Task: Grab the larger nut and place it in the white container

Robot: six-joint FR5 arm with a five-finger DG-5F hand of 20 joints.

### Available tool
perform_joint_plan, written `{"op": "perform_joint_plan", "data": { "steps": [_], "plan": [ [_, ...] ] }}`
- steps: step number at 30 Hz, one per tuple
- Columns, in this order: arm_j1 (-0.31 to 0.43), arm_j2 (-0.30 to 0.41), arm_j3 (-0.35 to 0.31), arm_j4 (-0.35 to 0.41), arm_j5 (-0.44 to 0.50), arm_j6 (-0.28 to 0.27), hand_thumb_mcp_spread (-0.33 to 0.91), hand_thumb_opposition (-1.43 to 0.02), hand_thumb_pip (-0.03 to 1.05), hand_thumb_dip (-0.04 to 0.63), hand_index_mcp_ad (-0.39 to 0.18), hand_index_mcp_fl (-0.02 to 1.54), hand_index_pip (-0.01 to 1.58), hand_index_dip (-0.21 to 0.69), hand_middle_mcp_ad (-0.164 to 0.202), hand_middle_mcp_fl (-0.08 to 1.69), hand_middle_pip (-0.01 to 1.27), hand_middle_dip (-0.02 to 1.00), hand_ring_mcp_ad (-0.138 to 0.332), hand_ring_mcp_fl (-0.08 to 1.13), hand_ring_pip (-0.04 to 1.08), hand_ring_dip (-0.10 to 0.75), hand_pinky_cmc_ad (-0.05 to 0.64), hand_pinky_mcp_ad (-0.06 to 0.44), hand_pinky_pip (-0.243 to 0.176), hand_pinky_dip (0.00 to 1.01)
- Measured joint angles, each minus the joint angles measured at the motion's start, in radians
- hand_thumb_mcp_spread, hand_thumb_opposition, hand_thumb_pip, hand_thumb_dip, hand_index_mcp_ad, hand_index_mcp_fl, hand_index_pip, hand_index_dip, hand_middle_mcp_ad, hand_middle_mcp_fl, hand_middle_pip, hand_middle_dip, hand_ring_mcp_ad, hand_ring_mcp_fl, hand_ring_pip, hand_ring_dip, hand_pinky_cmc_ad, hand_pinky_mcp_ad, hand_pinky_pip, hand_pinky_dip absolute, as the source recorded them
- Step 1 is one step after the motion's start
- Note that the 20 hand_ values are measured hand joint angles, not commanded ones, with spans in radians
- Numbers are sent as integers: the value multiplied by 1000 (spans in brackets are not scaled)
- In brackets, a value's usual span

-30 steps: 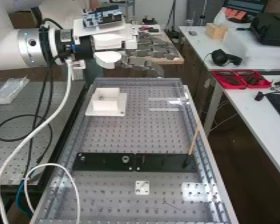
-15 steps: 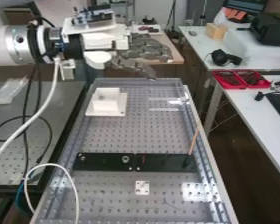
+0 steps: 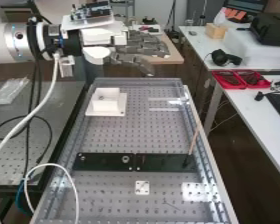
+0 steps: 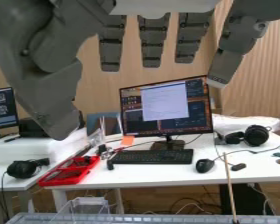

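Beyond the far end of the bench, the hand (image 3: 142, 48) is held up in the air, its fingers extended and nothing between them. Straight fingers and the thumb of the hand (image 4: 152, 42) hang spread apart in the wrist view. The white container (image 3: 107, 104) sits on its square white base near the bench's far left corner, below the hand in the high view. On the flat black bar (image 3: 164, 163) stand the bearing (image 3: 125, 159) and, further right, the tiny smaller nut (image 3: 82, 158).
A thin wooden stick (image 3: 193, 142) rises from the bar's right part. A small white plate (image 3: 142, 187) lies nearer than the bar. Clear plastic pieces (image 3: 165, 109) are at the far right. A white cable (image 3: 63, 175) loops over the left edge.
The arm and hand have shifted left and slightly up in the high view, mostly in the first half second. The fingers look about the same. The container and the parts on the bar have stayed put.
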Motion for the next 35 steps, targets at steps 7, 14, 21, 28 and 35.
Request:
{"op": "perform_joint_plan", "data": {
  "steps": [7, 14, 21, 28, 35],
  "plan": [
    [4, 2, -1, 8, 3, -3, 194, -805, 747, 215, -171, 19, 421, -52, 59, 0, 126, 255, 145, -2, 91, 155, 368, 293, -105, 681],
    [6, 1, 9, 1, 2, -12, 194, -805, 730, 215, -171, 19, 405, -47, 59, 0, 126, 255, 141, -2, 91, 155, 363, 307, -108, 681],
    [5, -4, 27, -20, -3, -26, 195, -805, 730, 215, -155, 35, 405, -47, 61, 0, 126, 255, 141, -2, 91, 155, 379, 311, -105, 681],
    [5, -5, 32, -19, -5, -23, 195, -805, 730, 215, -155, 35, 384, -45, 61, 0, 126, 255, 143, -2, 93, 155, 379, 311, -105, 681],
    [1, -8, 34, -16, -11, -20, 190, -805, 730, 215, -154, 40, 358, -26, 61, 0, 126, 255, 143, -2, 89, 155, 379, 311, -105, 681]
  ]
}}
